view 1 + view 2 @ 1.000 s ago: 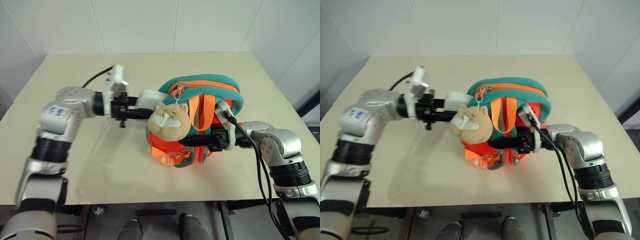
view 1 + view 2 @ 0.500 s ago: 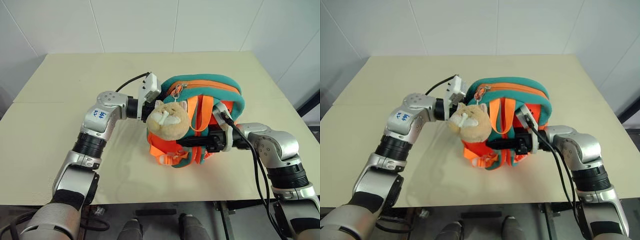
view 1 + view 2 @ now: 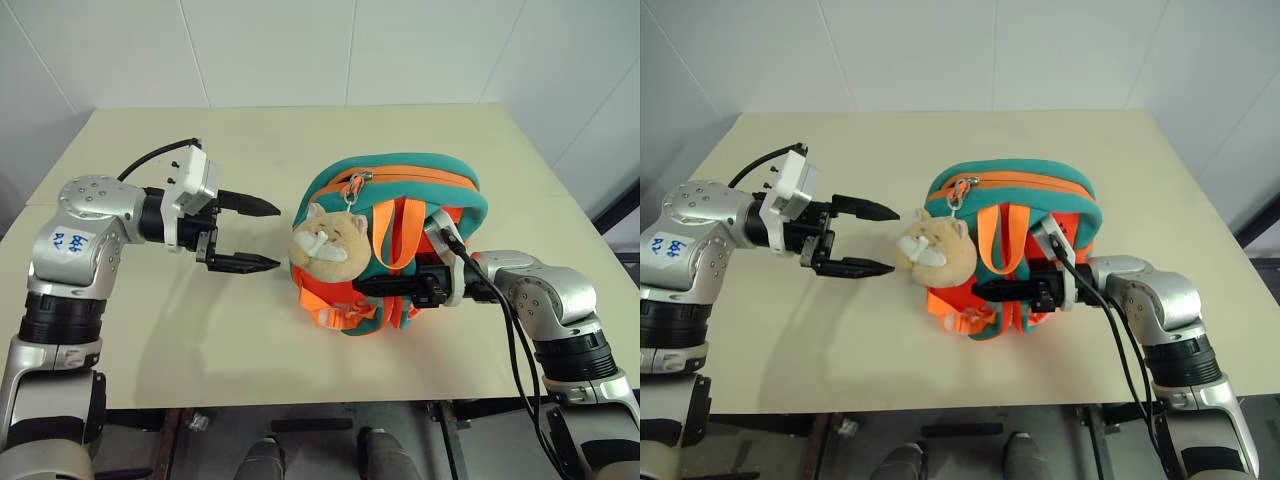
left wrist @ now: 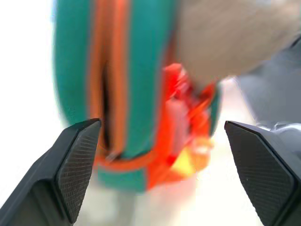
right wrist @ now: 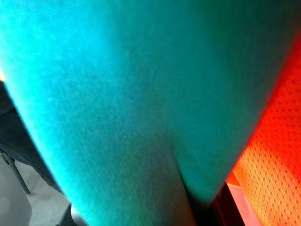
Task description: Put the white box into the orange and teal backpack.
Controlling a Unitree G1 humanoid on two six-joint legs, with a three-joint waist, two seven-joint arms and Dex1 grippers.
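Right gripper (image 3: 372, 285) clamped together on the backpack (image 3: 400, 190), low on its near side among the orange straps. Plush toy (image 3: 328, 243) hanging on the backpack's left face. Left gripper (image 3: 262, 235) just left of the backpack, fingers spread wide, empty, apart from it. Table (image 3: 300, 130) under the backpack. White box not visible.

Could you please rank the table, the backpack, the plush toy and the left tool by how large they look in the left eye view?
1. Table
2. Orange and teal backpack
3. Plush toy and left tool, open: these look about alike, so I would not rank them.
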